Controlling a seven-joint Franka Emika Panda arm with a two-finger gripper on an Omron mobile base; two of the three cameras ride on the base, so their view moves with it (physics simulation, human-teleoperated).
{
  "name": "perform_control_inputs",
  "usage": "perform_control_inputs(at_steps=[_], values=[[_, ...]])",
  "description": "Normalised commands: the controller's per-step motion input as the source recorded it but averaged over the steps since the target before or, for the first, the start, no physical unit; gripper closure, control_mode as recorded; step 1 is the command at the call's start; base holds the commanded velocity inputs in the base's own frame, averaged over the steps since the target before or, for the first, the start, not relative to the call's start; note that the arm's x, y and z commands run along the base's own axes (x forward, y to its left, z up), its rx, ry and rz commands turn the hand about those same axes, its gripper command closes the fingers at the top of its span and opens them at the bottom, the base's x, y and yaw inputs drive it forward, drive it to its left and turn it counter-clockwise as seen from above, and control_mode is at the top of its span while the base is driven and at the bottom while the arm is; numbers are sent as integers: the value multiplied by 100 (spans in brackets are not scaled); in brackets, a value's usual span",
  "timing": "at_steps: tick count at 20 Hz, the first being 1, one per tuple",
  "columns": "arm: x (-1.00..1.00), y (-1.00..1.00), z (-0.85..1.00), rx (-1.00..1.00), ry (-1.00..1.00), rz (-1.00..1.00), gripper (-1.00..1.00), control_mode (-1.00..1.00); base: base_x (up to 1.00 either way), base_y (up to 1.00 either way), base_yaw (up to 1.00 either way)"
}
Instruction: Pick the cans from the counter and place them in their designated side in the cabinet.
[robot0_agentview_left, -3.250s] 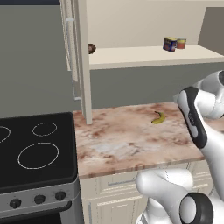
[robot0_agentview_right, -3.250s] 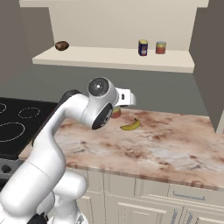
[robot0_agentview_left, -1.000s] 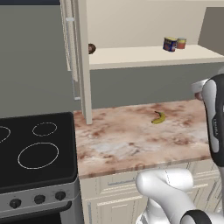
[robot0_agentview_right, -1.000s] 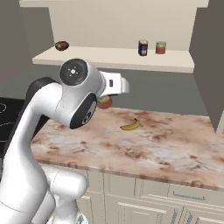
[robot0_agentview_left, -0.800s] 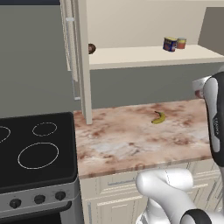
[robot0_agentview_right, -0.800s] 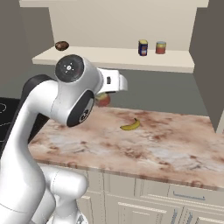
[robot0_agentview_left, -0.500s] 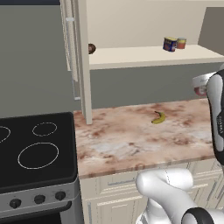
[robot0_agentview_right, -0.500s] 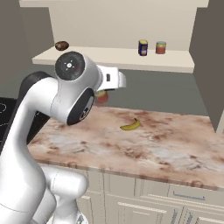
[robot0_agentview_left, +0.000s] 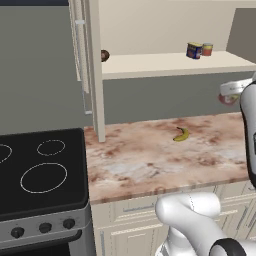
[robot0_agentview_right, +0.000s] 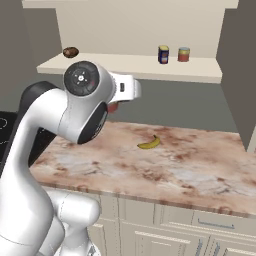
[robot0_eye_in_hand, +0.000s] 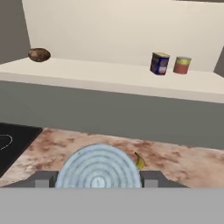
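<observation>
My gripper is shut on the shorter red-orange can, whose ringed pale blue top fills the space between the fingers. This can hangs above the right end of the counter, below the cabinet shelf. In the right base view its red side peeks out behind the arm. The dark blue can with the yellow label stands upright on the right part of the shelf.
A red can with a yellowish label stands right of the blue one. A brown round thing lies at the shelf's left end. A banana lies on the counter. The black stove and the open cabinet door are to the left.
The hand has lifted off the counter with the red-orange can and risen a little further in the last second. The things on the shelf and the banana have not moved.
</observation>
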Motion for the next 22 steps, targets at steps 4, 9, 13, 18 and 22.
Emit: perform_control_inputs(at_steps=[4,9,13,18,22], values=[[0,16,10,1,-7,2,100,-100,0,0,0],[0,11,16,0,-8,1,100,-100,0,0,0],[0,7,18,0,-11,1,100,-100,0,0,0],[0,8,14,1,-7,0,100,-100,0,0,0],[4,9,11,1,-6,0,100,-100,0,0,0]])
